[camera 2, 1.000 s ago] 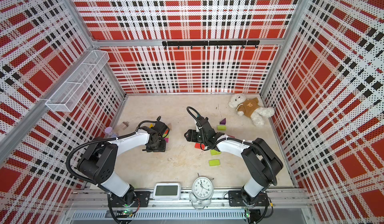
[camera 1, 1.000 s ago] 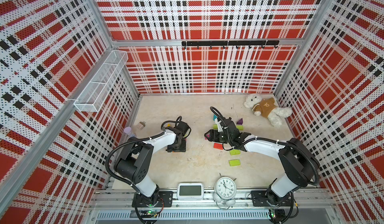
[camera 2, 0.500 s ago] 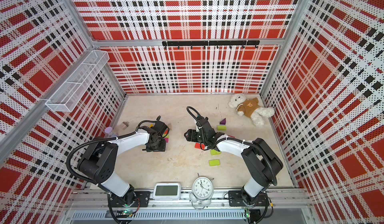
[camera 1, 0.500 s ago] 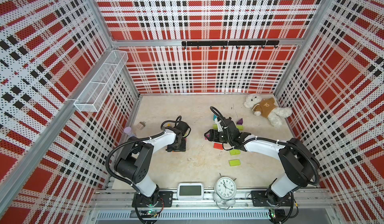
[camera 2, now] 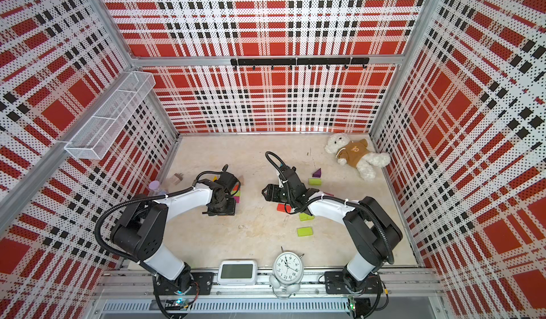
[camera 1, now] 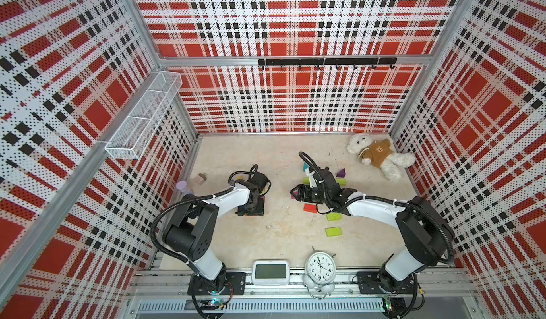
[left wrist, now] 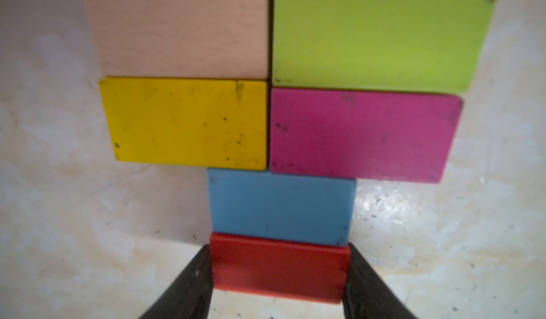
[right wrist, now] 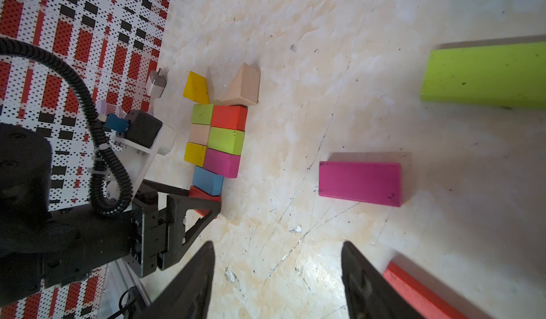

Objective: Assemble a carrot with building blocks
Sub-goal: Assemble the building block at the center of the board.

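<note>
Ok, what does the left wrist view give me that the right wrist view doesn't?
Left wrist only: the left pincer touching both ends of the red brick. Right wrist only: the yellow wedge and wood wedge side by side, a loose magenta brick, and the right pincer open, empty. Both: the blue brick, yellow brick and joined magenta brick.

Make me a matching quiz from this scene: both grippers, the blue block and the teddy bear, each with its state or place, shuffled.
1 left gripper
2 right gripper
3 blue block
4 teddy bear

A in a far corner of the table
B open, holding nothing
C right beside the red block
D shut on the red block

Pairs: 1-D, 2-B, 3-C, 4-A
</note>
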You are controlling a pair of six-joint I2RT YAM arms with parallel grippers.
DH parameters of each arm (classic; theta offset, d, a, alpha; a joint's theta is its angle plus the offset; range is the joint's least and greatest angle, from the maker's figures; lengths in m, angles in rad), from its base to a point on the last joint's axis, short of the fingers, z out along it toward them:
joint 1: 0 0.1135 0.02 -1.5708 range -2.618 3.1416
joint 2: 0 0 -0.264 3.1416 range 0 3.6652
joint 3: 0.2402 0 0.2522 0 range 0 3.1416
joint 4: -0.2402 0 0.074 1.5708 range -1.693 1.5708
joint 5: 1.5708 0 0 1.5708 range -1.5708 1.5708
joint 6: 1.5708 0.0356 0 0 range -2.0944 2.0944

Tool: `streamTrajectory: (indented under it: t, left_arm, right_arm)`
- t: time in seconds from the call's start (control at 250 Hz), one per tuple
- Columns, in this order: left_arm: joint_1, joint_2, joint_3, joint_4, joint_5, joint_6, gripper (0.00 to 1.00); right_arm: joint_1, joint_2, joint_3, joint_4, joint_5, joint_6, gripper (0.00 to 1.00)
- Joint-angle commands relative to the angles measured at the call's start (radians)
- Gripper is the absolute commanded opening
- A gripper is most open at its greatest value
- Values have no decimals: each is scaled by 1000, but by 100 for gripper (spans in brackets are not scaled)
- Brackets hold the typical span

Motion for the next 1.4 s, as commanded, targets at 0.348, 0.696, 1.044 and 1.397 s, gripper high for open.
streamTrajectory:
  t: [0.348, 0.696, 1.044, 1.397]
  left_arm:
    - [15, 32, 26, 25, -32, 9, 63]
    - [16, 37, 30, 27, -31, 12, 63]
    - [17, 20, 27, 21, -31, 4, 82]
    - [14, -38, -4, 3, -15, -22, 85]
  right_arm:
    - [-3, 3, 18, 31, 9, 11, 69]
    - [-4, 5, 19, 33, 8, 12, 69]
    - [-4, 4, 21, 32, 10, 12, 69]
    - [-3, 2, 23, 36, 5, 14, 69]
